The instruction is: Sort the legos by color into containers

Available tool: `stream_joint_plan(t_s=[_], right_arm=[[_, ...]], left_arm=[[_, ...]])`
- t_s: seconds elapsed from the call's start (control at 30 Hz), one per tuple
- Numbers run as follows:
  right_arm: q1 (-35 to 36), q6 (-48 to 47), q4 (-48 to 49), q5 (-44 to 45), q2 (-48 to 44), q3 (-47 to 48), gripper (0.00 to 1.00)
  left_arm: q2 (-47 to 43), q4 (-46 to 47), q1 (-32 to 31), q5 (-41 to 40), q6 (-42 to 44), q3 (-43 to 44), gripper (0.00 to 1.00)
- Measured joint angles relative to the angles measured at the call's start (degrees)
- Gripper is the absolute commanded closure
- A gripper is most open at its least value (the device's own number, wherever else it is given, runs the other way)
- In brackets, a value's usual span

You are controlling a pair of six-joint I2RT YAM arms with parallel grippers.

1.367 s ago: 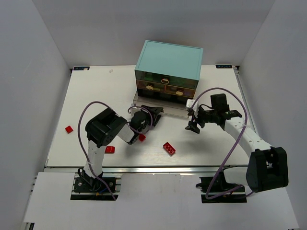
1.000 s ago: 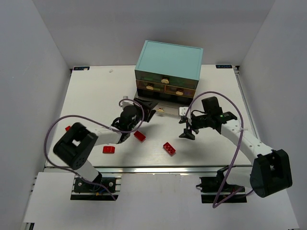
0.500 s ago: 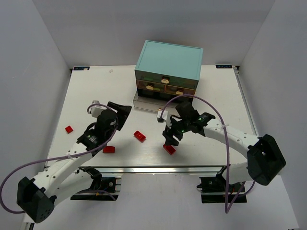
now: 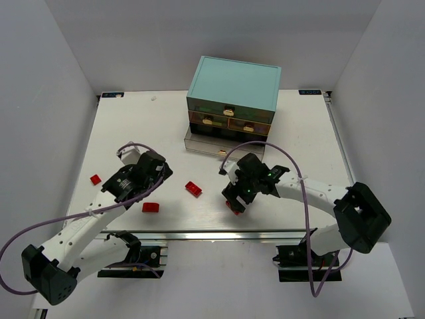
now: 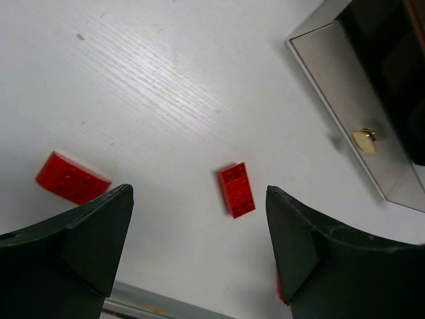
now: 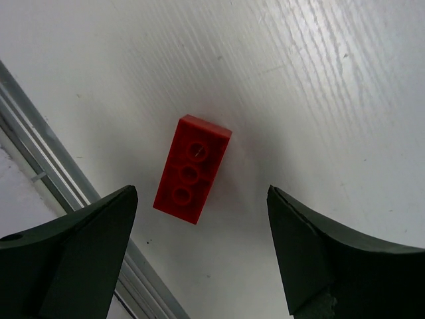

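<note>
Overhead, found the left arm swung out wide to the near left, its long white forearm running forward and rightward, low over the table (image 4: 133, 126), wrist turned so that the left gripper (image 4: 158, 174) pointed right. Saw those jaws spread wide in the left wrist view, holding nothing, with the middle brick (image 5: 237, 189), red, lying flat on the tabletop ahead, framed between the two fingers yet apart from both. Noted a second red brick (image 5: 72, 178) just beside the left finger's tip in that view, and a third red brick (image 4: 95, 179) well apart, near the table's left edge.

Found the right arm folded the other way: shoulder block at the near right, forearm laid leftward and low, wrist tipped down close to the table's near edge. Saw the right gripper (image 6: 200, 193) spread wide too, straddling the last red brick (image 6: 192, 169) with bare tabletop between brick and each finger. Could not tell the height above it.

Behind both, saw the teal-topped cabinet (image 4: 232, 83) with a see-through drawer (image 4: 219, 146) drawn out at its foot, cream knob (image 5: 364, 137) facing the arms.
</note>
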Motion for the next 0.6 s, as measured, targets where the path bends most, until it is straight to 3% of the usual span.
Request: stream_joint_plan(t_s=[0.2,0.33,0.4,0.53,0.57,0.6], right_arm=[[1.84,4.31,2.05,3.17,1.27,-2.43,0.15],[3.56,7.43,2.99,5.90,6.91,-0.31,0.14],[4.52,8.24,4.46,7.19,9.03,1.22,0.19],[5.68,9.88,5.53,10.29,10.10,1.77,0.47],[5.84,10.29,5.66,11.08,10.29,1.88,0.61],[5.90,10.38,5.77,11.67,10.45,1.97,0.69]], left_arm=[[-3.93,-4.09,0.00,0.20,-0.83,-2.51,0.10],[-4.50,-5.84,0.00,0.13,-1.66,-2.62,0.10],[-4.87,-6.88,0.00,-0.02,-2.21,-2.84,0.10],[-6.86,-8.35,0.00,-0.26,-3.52,-5.18,0.12],[-7.43,-8.90,0.00,-0.26,-3.96,-5.92,0.13],[-7.98,-9.27,0.00,-0.28,-4.44,-6.69,0.14]])
